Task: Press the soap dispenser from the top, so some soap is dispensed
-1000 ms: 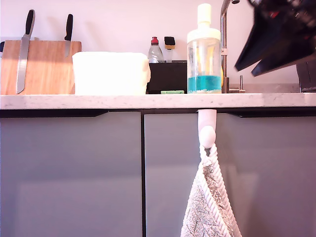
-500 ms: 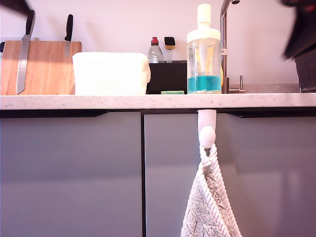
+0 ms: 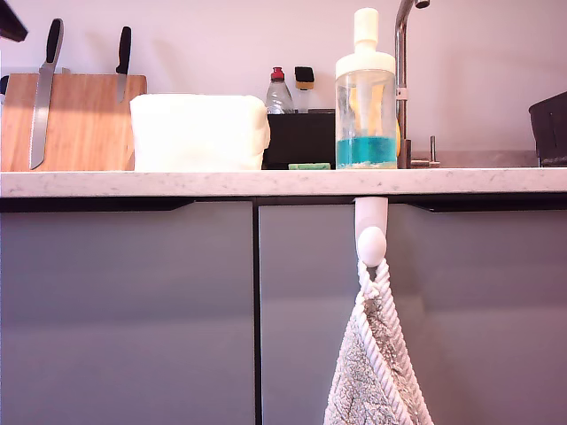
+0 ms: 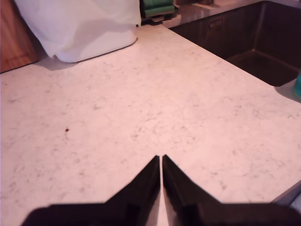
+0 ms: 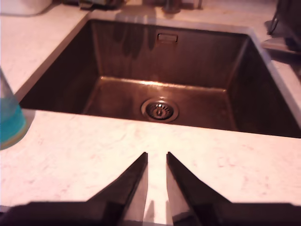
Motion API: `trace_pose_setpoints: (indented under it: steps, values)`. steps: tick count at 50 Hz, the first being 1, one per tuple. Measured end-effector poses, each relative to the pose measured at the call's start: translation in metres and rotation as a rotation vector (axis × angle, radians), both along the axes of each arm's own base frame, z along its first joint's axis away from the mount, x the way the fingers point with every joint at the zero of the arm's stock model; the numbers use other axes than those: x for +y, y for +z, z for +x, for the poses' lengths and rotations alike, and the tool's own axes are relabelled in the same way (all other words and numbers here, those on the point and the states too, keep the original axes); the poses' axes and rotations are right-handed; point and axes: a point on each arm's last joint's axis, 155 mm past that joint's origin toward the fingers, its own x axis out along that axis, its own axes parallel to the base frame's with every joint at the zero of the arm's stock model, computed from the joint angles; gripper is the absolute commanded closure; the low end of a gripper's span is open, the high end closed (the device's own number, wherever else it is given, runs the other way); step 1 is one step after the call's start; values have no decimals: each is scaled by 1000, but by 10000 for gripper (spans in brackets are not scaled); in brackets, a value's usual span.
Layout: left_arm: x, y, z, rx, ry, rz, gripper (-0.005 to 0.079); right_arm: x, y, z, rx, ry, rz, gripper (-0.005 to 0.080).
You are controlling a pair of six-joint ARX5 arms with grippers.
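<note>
The soap dispenser [image 3: 365, 88] stands upright on the counter just to the exterior view's left of the tap, push-top raised and untouched. Teal soap [image 3: 365, 150] fills its lowest part. Neither gripper shows in the exterior view; only a dark bit of an arm [image 3: 11, 22] sits in that view's top left corner. My first gripper [image 4: 160, 159] is shut and empty above bare countertop. My second gripper [image 5: 156, 155] hovers over the counter strip before the sink with a narrow gap between its fingers, holding nothing. The dispenser's base [image 5: 9, 125] stands off to its side, apart from it.
A white tub [image 3: 199, 131], a wooden board with knives [image 3: 80, 119], a black box [image 3: 301, 137], a small red-capped bottle [image 3: 278, 93] and a green sponge [image 3: 309, 166] line the counter. The sink [image 5: 117, 56], tap [image 3: 401, 80], dark rack [image 3: 551, 128] and hanging towel [image 3: 376, 372] are nearby.
The dark arm that filled the exterior view's upper right has drawn out of the picture. A dark arm part has come into that view's top left corner. The dispenser has not moved.
</note>
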Motion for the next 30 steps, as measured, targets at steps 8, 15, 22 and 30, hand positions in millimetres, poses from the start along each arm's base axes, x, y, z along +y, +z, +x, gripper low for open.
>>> trace_pose_setpoints:
  steps: [8, 15, 22, 30]
  values:
    - [7, -10, -5, -27, 37, -34, 766, -8, -7, -6, -22, -21, 9, 657]
    - [22, -13, -6, -69, 121, -31, 766, -9, -19, -9, -44, -22, 13, 657]
    - [37, -24, -12, -86, 204, -29, 766, -8, -20, -18, -99, -22, 20, 657]
    - [45, -26, -22, -126, 254, -71, 766, -4, -4, -31, -196, -13, 58, 657]
